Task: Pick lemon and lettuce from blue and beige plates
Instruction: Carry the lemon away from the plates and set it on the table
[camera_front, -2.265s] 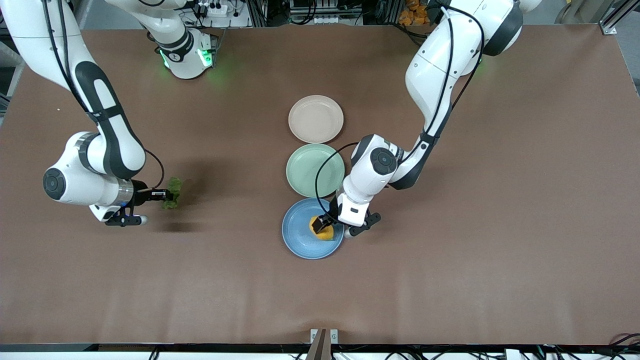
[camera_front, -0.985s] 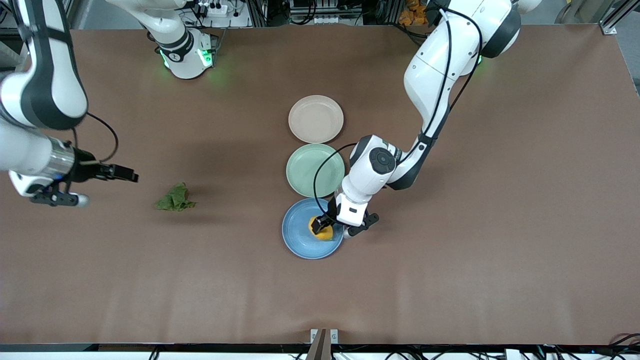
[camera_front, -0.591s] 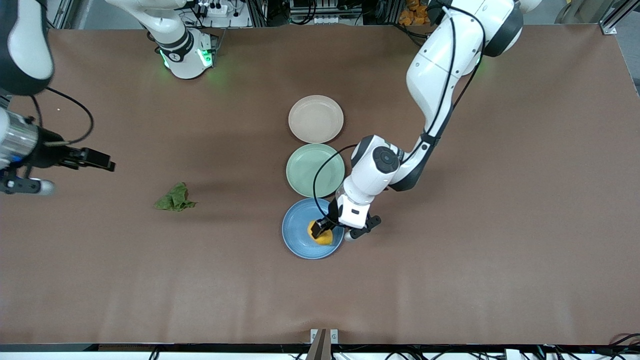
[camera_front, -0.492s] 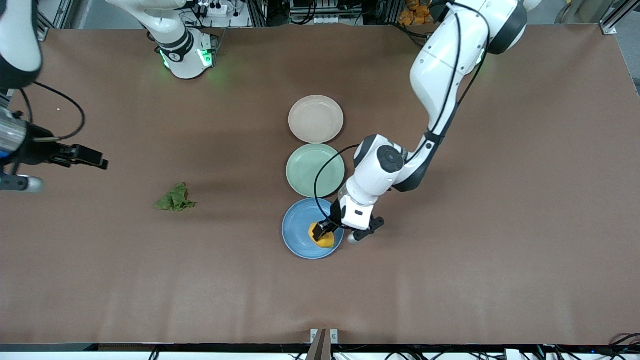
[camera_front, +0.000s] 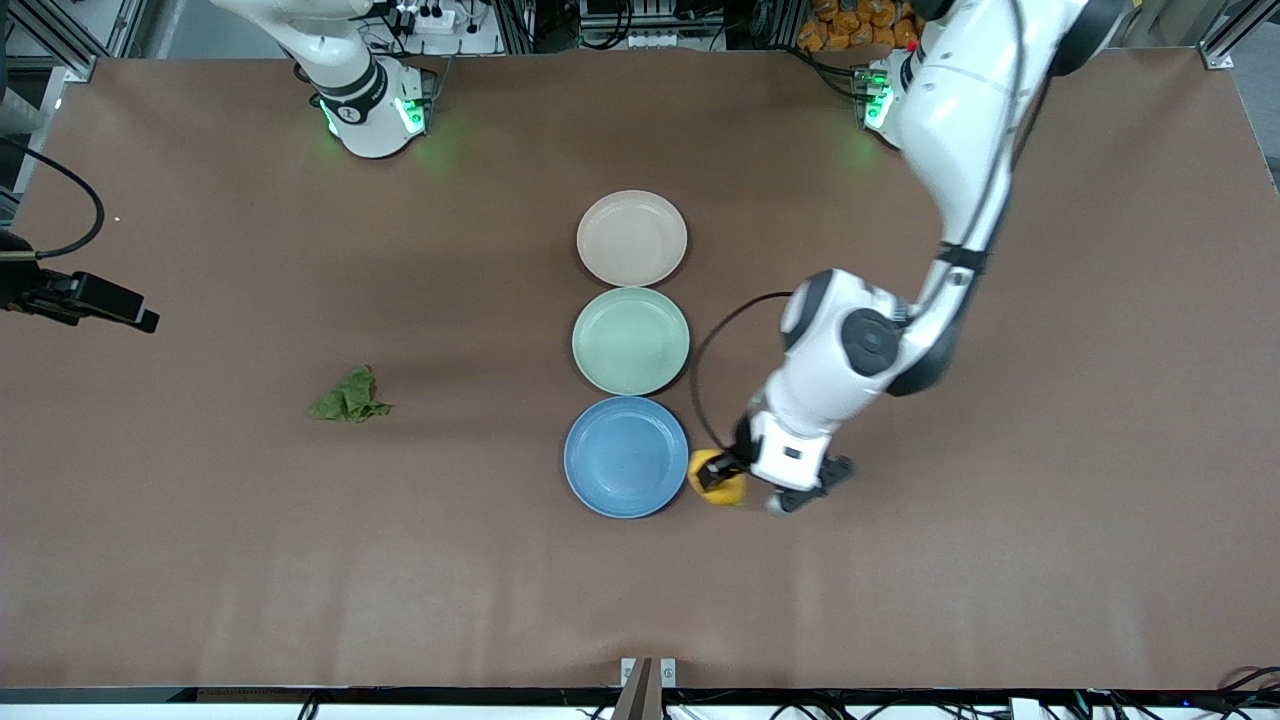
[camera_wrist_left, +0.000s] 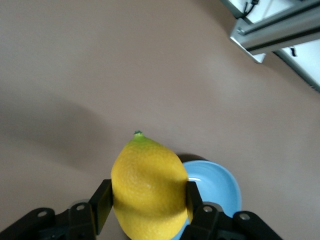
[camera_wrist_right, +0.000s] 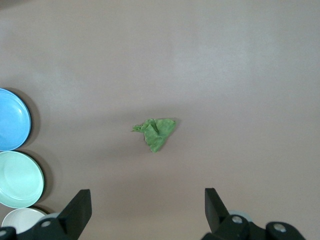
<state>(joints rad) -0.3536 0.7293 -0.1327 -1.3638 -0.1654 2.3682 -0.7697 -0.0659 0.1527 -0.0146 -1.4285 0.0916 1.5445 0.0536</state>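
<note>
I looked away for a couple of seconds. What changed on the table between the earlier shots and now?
The left gripper, shut on the lemon, carried it off the blue plate toward the left arm's end. The right gripper let the lettuce drop onto the table and drew back to the edge, fingers open. All three plates stayed put.
</note>
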